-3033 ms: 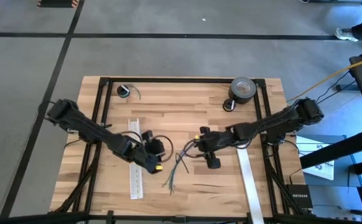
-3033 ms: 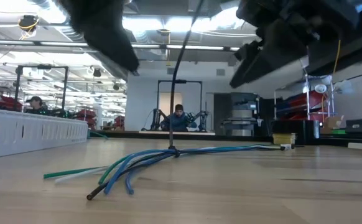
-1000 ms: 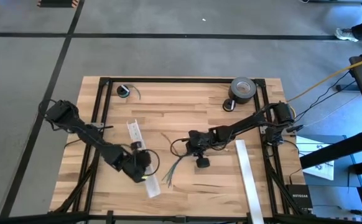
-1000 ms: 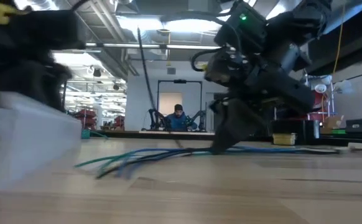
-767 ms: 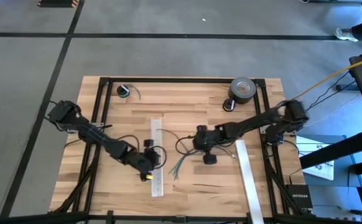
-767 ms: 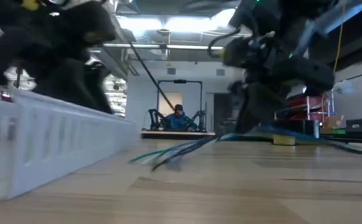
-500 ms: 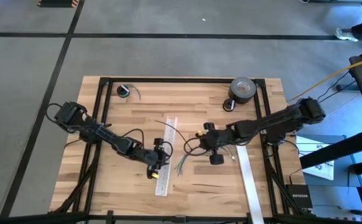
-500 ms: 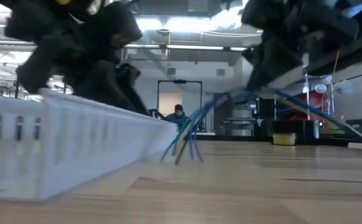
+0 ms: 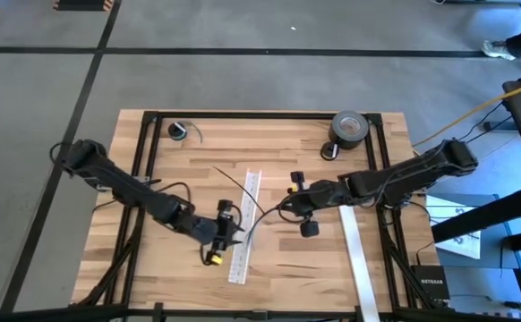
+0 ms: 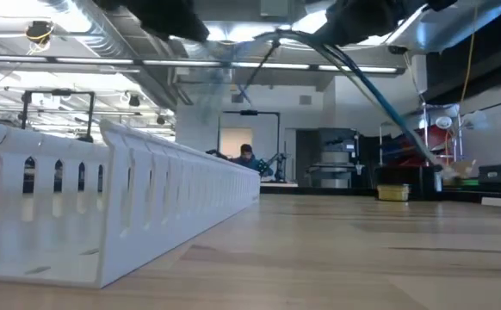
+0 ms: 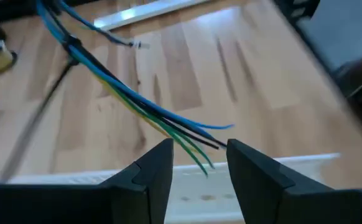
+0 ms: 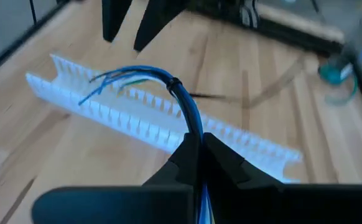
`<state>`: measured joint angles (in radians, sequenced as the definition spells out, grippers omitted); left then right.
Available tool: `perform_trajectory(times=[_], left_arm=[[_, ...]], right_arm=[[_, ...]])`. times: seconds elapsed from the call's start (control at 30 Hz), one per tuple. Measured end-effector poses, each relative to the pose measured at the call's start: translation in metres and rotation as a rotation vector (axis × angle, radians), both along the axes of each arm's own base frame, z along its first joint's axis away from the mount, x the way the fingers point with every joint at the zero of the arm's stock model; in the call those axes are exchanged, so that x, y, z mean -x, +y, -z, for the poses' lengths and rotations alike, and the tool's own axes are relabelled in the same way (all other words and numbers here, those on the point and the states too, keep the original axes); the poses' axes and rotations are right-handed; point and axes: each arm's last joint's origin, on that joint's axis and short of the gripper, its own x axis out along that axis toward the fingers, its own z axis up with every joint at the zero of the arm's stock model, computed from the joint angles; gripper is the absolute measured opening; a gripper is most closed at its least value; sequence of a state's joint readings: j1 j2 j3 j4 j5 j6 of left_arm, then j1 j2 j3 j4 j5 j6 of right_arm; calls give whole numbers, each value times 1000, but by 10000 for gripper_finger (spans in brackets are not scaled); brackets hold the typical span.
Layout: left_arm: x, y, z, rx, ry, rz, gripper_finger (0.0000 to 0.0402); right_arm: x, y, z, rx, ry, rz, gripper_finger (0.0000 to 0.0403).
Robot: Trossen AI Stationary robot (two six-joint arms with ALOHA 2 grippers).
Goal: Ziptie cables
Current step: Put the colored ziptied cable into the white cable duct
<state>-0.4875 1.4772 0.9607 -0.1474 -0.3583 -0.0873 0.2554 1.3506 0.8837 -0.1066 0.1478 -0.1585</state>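
Observation:
The cables [image 12: 168, 78] are a bundle of blue, green and black wires, lifted clear over the table's middle [image 9: 262, 215]. A black ziptie [image 12: 175, 83] circles the bundle, and its thin tail [image 9: 234, 186] runs toward the far left. My right gripper [image 12: 196, 142] is shut on the bundle from the right [image 9: 288, 205]. My left gripper [image 11: 196, 165] stands open just left of the wires' free ends [image 11: 203, 146], above the white slotted strip [image 9: 245, 224]; it touches nothing. My right gripper pinches the cable bundle [image 12: 192, 124] between its two fingers, a short way behind the ziptie band. The fingers come slanting down from the table's right and lie along the wires. The bundle is clear of the table, arching out ahead, its free ends [image 12: 100, 84] over the white strip.
The white slotted strip [image 10: 147, 198] lies on the table's middle, running near to far. A second white strip [image 9: 354, 259] lies near the right edge. A tape roll [image 9: 350, 128] and a small coil [image 9: 180, 131] sit at the far edge.
Both grippers have risen. My right gripper has lifted the cable bundle off the table. My left gripper has gone toward the near edge, and the white slotted strip has slid right and turned a little.

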Motion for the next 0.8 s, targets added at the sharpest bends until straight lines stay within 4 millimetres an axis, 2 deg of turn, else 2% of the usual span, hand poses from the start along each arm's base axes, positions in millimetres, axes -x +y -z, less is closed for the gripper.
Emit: perform_trajectory(times=[0.13,0.23,0.37,0.53,0.67,0.8], left_arm=[[14,-4,-13,170,14,-94,135],[14,-2,-15,261,11,-165,135],[5,13,-10,314,25,-281,148],[-4,34,-2,316,52,-382,191],[-12,44,-7,342,-8,-394,223],[-19,46,-9,425,-14,-322,242]], right_arm=[[-4,1,-5,21,-64,-12,0],[-4,0,-4,47,-64,-5,0],[-4,0,-4,49,-62,-3,0],[-4,0,-3,58,-57,9,0],[-5,0,-1,67,-50,5,0],[-6,0,2,73,-37,4,0]])
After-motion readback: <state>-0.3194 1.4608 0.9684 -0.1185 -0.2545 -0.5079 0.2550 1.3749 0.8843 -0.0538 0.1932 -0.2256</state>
